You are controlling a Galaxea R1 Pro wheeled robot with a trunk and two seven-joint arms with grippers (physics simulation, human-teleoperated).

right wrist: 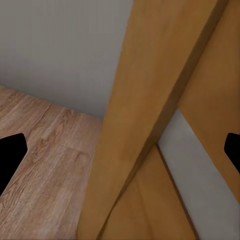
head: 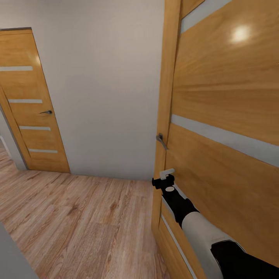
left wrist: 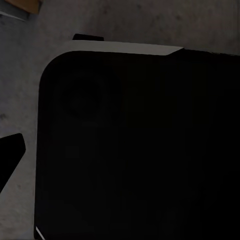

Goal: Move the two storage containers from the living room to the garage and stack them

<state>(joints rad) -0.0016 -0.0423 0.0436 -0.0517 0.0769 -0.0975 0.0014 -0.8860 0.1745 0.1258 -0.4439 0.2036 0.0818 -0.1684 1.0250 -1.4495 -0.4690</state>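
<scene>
Right arm point(head: 193, 221): enters the head view at 5 o'clock and reaches up toward centre, black and white segments, running close along the face of the near door.
Right gripper point(head: 164, 177): at the end of that arm, just below the door handle; in the right wrist view its two dark fingertips point(right wrist: 10, 155) sit at opposite edges of the frame, spread wide with nothing between them.
Near door point(head: 224, 128): honey-coloured wood with pale grey horizontal strips, at 3 o'clock in the head view; its edge stands right in front of the right gripper.
Door handle point(head: 161, 140): grey metal lever on the near door's edge, just above the gripper, apart from it.
Far door point(head: 33, 116): same wood and strips, shut, at 9 o'clock, with a small dark lever.
Wall point(head: 104, 85): plain pale grey, between the two doors.
Wood-plank floor point(head: 77, 224): light planks, from 6 to 8 o'clock.
Left gripper: left wrist view shows a large black rounded body point(left wrist: 140, 150) over a rough grey surface; one dark fingertip point(left wrist: 10, 155) at the edge, so I cannot tell how the fingers stand.
Storage containers: not seen from this spot.
</scene>
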